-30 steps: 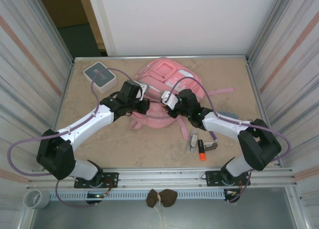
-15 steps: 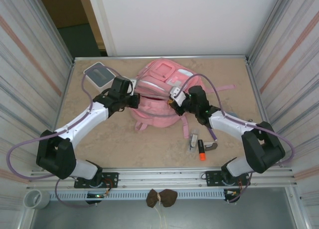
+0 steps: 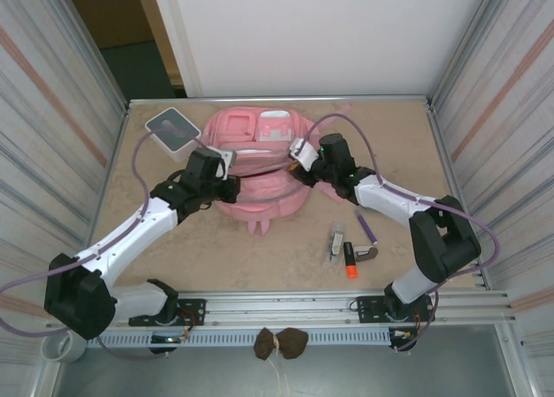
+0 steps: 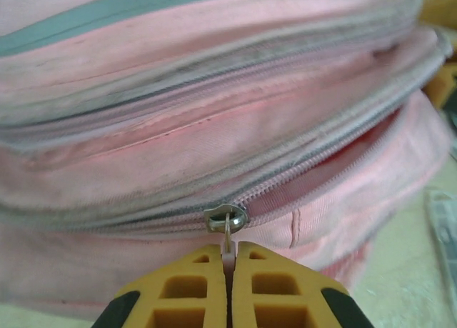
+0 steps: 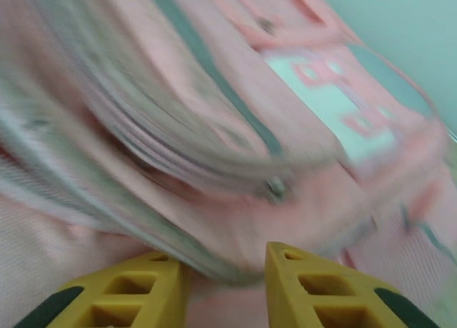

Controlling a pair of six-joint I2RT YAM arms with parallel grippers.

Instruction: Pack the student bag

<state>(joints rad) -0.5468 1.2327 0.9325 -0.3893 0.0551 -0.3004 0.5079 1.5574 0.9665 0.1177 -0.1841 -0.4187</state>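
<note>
Student bag (image 3: 264, 194) flat on the bench (image 3: 216, 250), about midway across and toward the rear, pockets and white patches facing up, a strap end poking from its near edge. Left jaws at the bag's left near edge, pressed together and pinching the zip pull (image 4: 227, 244) just below its metal slider (image 4: 226, 218). To the right of the slider, zip parted, darker pink lining in the gap. Right jaws at the bag's right side, spread, pink fabric close ahead of them; too blurred to tell whether touching.

Left arm (image 3: 147, 224) and right arm (image 3: 389, 202) reaching in from the near side, wrists overlapping the bag's left and right edges and hiding those parts from above.

Grey-and-white box (image 3: 171, 130) near the bag's left rear corner, apart from it. Off the bag's right near side, well clear of it: a small clear-and-silver piece (image 3: 335, 244), an orange marker with a dark end (image 3: 350, 261), a grey-brown piece (image 3: 368, 254) — all three close together, the marker between the other two.
</note>
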